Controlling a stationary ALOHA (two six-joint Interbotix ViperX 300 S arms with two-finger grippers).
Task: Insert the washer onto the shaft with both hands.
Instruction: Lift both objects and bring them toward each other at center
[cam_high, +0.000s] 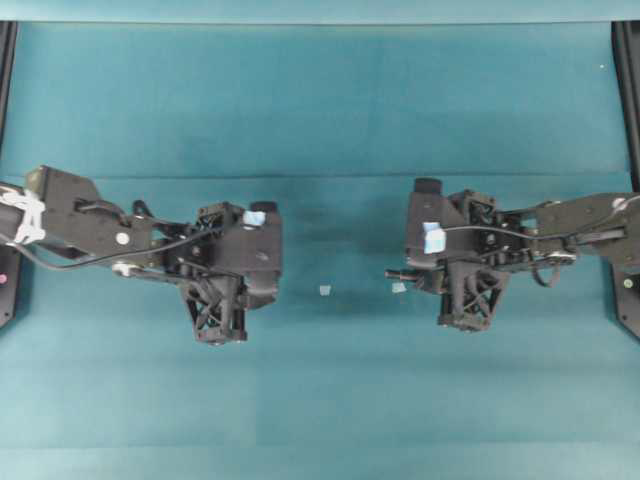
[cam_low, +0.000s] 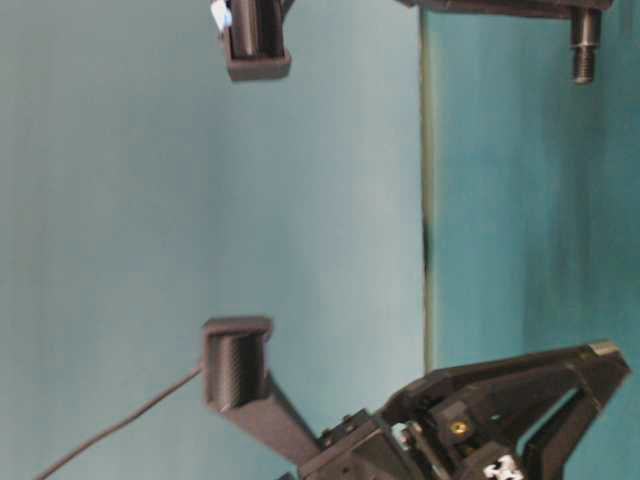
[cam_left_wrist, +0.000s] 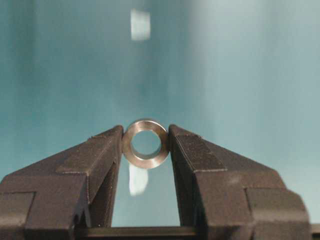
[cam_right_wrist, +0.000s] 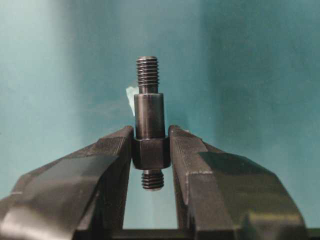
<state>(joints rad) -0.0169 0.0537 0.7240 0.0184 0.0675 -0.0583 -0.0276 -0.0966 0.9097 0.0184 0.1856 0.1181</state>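
Washer (cam_left_wrist: 145, 143) is pinched edgewise by the left claw (cam_left_wrist: 145, 150); the shaft (cam_right_wrist: 149, 122) is clamped in the right claw (cam_right_wrist: 150, 152). Misaligned axes could jam or dislodge either part.

Both arms are showing matte black bodies with latticed, triangular cut-outs. The left claw (cam_high: 262, 250) and right claw (cam_high: 415, 250) are each wearing a pale blue tape patch, thin black cables are trailing back, and white tape is wrapping the left arm.
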